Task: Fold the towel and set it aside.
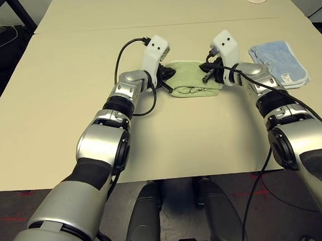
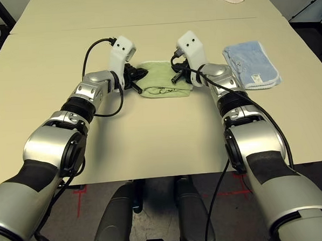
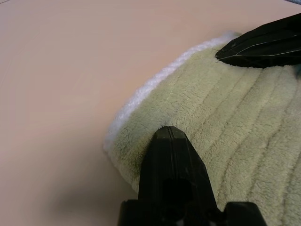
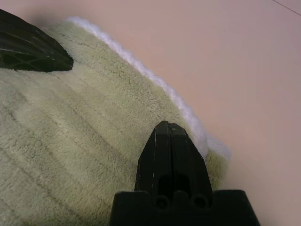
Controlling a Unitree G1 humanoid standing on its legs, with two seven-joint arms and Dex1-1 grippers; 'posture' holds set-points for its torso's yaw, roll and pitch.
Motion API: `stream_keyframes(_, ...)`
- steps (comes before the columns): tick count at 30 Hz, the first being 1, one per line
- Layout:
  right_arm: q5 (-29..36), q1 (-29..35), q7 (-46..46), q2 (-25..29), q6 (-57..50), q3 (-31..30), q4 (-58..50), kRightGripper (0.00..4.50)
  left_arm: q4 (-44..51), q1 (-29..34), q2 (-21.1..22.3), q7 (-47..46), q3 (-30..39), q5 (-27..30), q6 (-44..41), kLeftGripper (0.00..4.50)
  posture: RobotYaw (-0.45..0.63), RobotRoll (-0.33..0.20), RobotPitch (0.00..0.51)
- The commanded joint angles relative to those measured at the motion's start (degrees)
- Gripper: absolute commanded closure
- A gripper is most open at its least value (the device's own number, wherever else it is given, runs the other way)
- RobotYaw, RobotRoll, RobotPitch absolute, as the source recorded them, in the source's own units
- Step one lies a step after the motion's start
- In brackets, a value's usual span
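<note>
Green towel [image 1: 193, 80] lies folded small on table [image 1: 62, 82], blue towel [image 1: 279, 63] to its right. My left gripper [image 3: 171, 141] and right gripper [image 4: 170, 139], fingers pressed together, rest on towel's ends. Fold looks done; setting aside left.

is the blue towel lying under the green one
No, the blue towel lies by itself on the table, off to the right of the green towel, with bare tabletop between them.
</note>
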State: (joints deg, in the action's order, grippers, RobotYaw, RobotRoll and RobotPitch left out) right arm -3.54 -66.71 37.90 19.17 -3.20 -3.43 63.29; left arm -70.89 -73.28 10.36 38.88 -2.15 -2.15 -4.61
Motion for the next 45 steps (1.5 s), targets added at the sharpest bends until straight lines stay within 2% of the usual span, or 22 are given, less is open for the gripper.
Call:
stream_keyframes(1,-1.0,2.1,0.7,0.3,-1.6,-0.7,1.4,4.50,-1.6,1.4,0.6,1.2,0.2,-0.5,-1.1,4.49,0.06,0.000,0.292)
stream_keyframes(6,0.0,2.4,2.1,0.2,0.9,-0.2,0.5,4.50,-1.3,1.2,0.8,2.4,-0.2,-0.9,-0.8,4.49,0.07,0.000,0.279)
stream_keyframes(13,5.1,2.7,4.1,1.4,8.5,5.1,-2.2,4.50,0.6,-1.2,1.5,4.0,2.8,1.5,1.9,4.49,0.07,0.000,0.265)
stream_keyframes(18,8.8,5.1,5.0,2.7,9.7,8.5,-7.1,4.50,4.3,-1.4,3.1,5.6,5.1,3.8,3.0,4.49,0.06,0.000,0.255)
stream_keyframes(22,12.4,8.9,4.5,3.2,8.3,11.5,-13.5,4.50,10.9,0.8,4.7,7.8,6.3,6.3,1.5,4.49,0.06,0.000,0.249)
stream_keyframes(25,16.0,12.9,3.7,3.6,6.3,14.4,-19.9,4.50,20.8,5.7,6.2,10.0,7.2,9.5,-2.8,3.90,0.06,0.000,0.238)
stream_keyframes(29,17.6,17.6,2.6,4.1,5.6,15.4,-25.5,4.50,33.3,12.6,7.0,10.9,8.2,13.6,-8.4,2.38,0.07,0.000,0.230)
stream_keyframes(32,18.6,22.0,2.4,4.3,5.6,16.0,-29.3,3.76,37.8,18.4,8.6,9.3,7.9,13.0,-8.3,1.19,0.07,0.000,0.226)
stream_keyframes(35,19.4,25.8,3.1,4.5,5.9,15.8,-33.0,2.67,39.4,21.5,9.4,4.9,8.9,12.4,-6.8,0.01,0.06,0.000,0.225)
stream_keyframes(42,21.3,32.0,3.8,6.1,4.1,16.2,-38.8,0.11,45.4,26.3,10.1,-0.6,10.9,14.2,-8.6,0.00,0.07,0.000,0.224)
stream_keyframes(45,22.0,33.9,4.0,6.9,3.2,16.2,-40.7,0.02,47.1,27.2,10.4,-1.2,10.7,14.6,-9.4,0.00,0.08,0.000,0.223)
